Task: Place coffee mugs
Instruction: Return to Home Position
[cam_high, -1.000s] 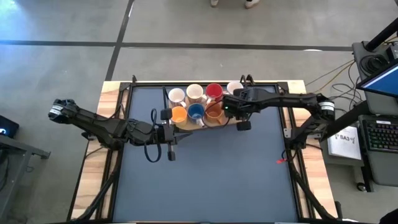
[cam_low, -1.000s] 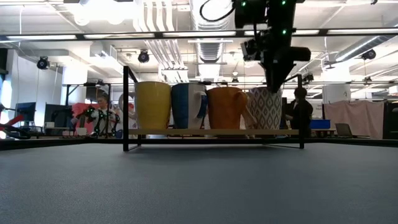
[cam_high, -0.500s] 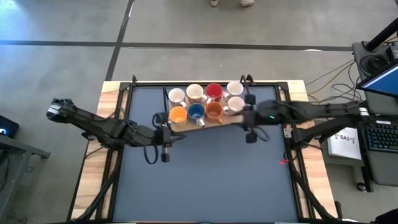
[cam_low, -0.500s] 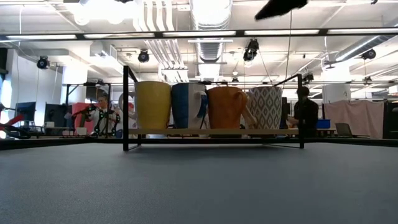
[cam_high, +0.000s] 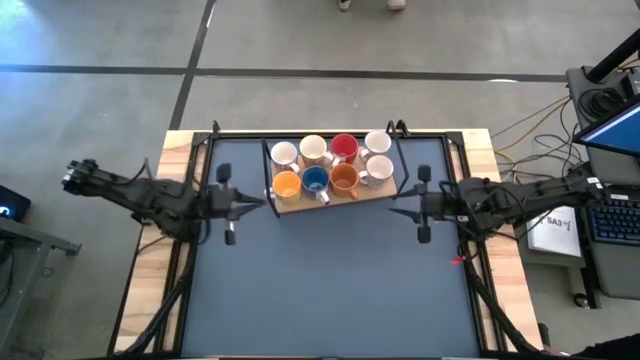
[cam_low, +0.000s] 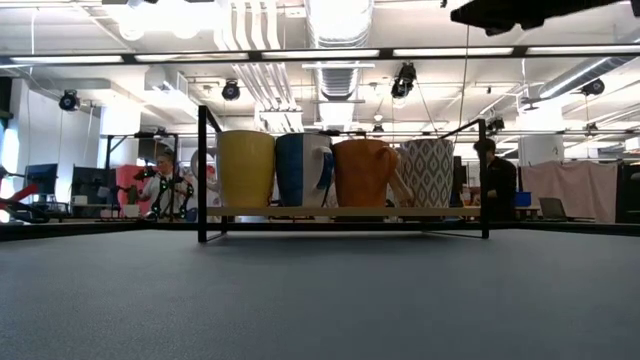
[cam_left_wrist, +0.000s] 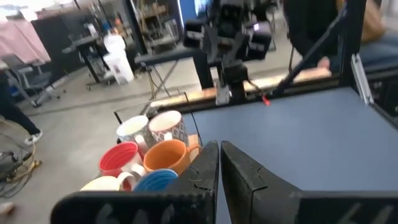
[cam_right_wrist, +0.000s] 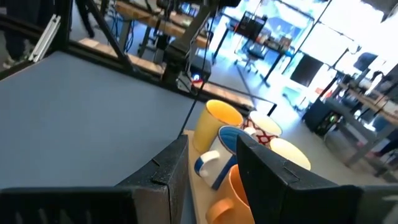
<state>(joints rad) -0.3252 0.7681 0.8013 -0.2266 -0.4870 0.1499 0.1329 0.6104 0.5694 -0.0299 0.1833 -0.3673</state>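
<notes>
The dark table (cam_high: 330, 290) with its wooden edges takes most of the scene, and the two arms are held high over its left and right sides, well apart from each other. The left gripper (cam_high: 256, 203) hangs over the mat just beside the left end of the shelf (cam_high: 350, 196), and its fingers (cam_left_wrist: 202, 177) are pressed together with only a thin slit between them. The right gripper (cam_high: 398, 211) hangs near the shelf's right end, its fingers (cam_right_wrist: 165, 171) a little apart and holding nothing. The shelf, a wooden board in a black frame, stands at the far middle of the table and carries all eight coffee mugs in two rows of four. In front stand a yellow-orange mug (cam_high: 287, 183), a blue mug (cam_high: 315, 180), an orange mug (cam_high: 344, 177) and a gray patterned mug (cam_high: 377, 167). Behind them are two white mugs (cam_high: 284, 153), a red mug (cam_high: 344, 147) and one more white mug (cam_high: 377, 141). From table height the front row hides the back row. A dark piece (cam_low: 520, 12) at the top there is probably the right arm. A small red thing (cam_high: 455, 259) lies on the mat near the right edge. A keyboard (cam_high: 610, 215) and cables (cam_high: 520, 125) are beside the table, and people (cam_low: 160, 185) are far behind.
</notes>
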